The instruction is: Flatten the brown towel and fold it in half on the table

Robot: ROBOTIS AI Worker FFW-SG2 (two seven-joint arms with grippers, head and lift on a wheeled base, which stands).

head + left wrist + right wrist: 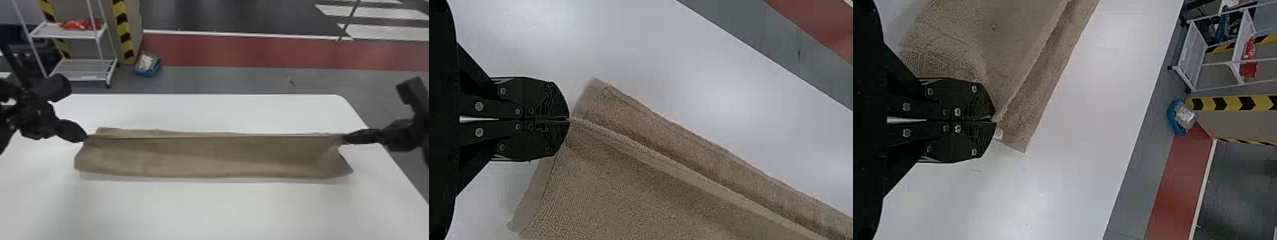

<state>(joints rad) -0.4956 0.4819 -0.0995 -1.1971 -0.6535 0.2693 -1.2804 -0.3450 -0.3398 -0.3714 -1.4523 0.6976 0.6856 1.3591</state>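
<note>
head view, brown towel (207, 156): long strip across the table (207, 210), held edge (223, 138) stretched btwn my two grips. main risk: i pull apart too hard & an end pops out, b/c both holds are right at the ends.
head view, left gripper (86, 138): at towel's left end. if i lift or travel out of step w/ the other side, fold prob skews.
head view, right gripper (344, 138): at right end, where cloth creases inward & near corner (350, 172) juts past my tips. set down like that, it cd leave a wrinkle.
head view, near edge (207, 176): bowed, shadow below. cd tuck under itself if i lower too fast.
left wrist view, fingers: tips together, clamped on the towel's ridge. bite looks shallow, so a tug cd free it.
left wrist view, far strip (729, 170): lies beyond the ridge. if i drag rather than lift, it prob slides along & layers misalign.
right wrist view, fingers: closed on towel by its corner, pale tab (998, 133) just beside tips. thin pinch again; uneven grip cd twist this end.
</note>
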